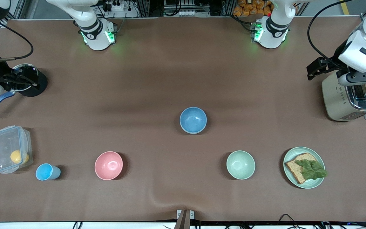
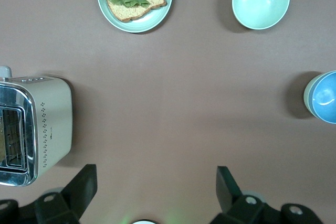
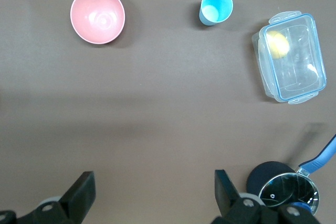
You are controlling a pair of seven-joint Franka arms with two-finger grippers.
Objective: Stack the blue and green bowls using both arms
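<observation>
The blue bowl [image 1: 193, 120] stands in the middle of the table. In the left wrist view the blue bowl [image 2: 324, 97] shows a dull sage-green wall [image 2: 306, 96] under its rim, but it stands apart from the green bowl. My left gripper [image 1: 312, 72] waits open and empty in the air beside the toaster; its fingers stand wide apart in the left wrist view [image 2: 155, 176]. My right gripper [image 1: 24, 80] waits open and empty over the pot at the right arm's end, as the right wrist view [image 3: 153, 179] shows.
A paler mint-green bowl [image 1: 240, 164], a pink bowl [image 1: 108, 165], a light-blue cup [image 1: 45, 172] and a mint plate [image 1: 289, 157] with bread and lettuce stand nearer to the front camera. A lidded container [image 1: 10, 149], a pot [image 1: 27, 83] and a toaster [image 1: 349, 100] are at the ends.
</observation>
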